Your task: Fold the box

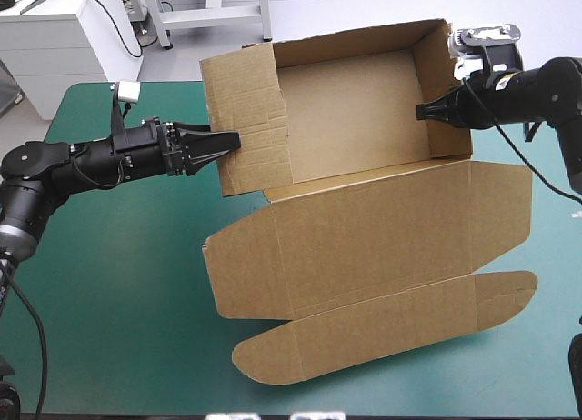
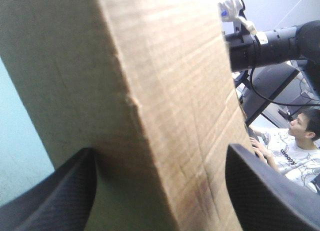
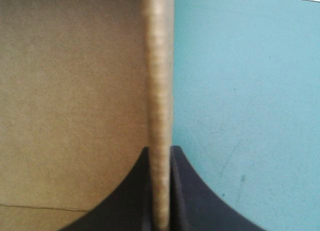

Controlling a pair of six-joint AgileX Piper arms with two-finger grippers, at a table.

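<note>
Left fingers (image 2: 55, 201) spread apart astride left wall of box (image 1: 364, 229), right fingers (image 3: 190, 203) clamped on right wall — lid open.

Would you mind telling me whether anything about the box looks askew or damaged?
On the box, the left wall splays broad, not thin and upright like the right wall; its fold shows a small dent.

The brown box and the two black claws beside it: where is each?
box (image 1: 350, 111): high view, tray floor.
left gripper (image 1: 227, 140): high view, fingertips at one end wall.
right gripper (image 1: 424, 111): high view, fingertips pinching the opposite wall.
</note>
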